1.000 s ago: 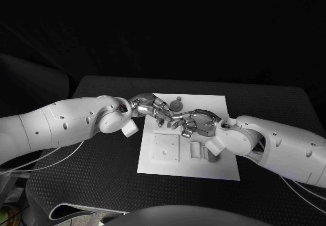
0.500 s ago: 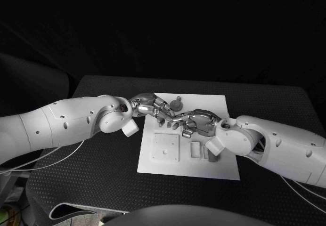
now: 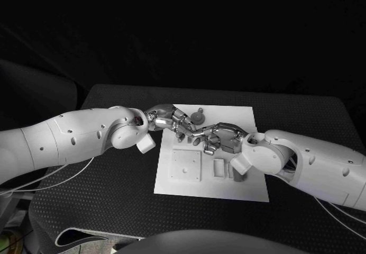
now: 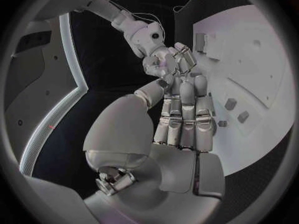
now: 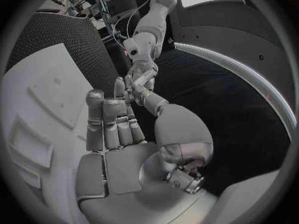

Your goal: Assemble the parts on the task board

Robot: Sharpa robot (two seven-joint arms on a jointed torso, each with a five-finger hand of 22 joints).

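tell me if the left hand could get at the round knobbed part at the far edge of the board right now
Probably yes. The round part lies in the open on the task board, just past the left hand. Nothing covers it, though the right hand meets the left's fingertips close by.

We note a white task board (image 3: pixel 183 180), grey parts (image 3: pixel 219 169) (small), silver left robot hand (image 3: pixel 169 121), black dotted surface (image 3: pixel 107 206).
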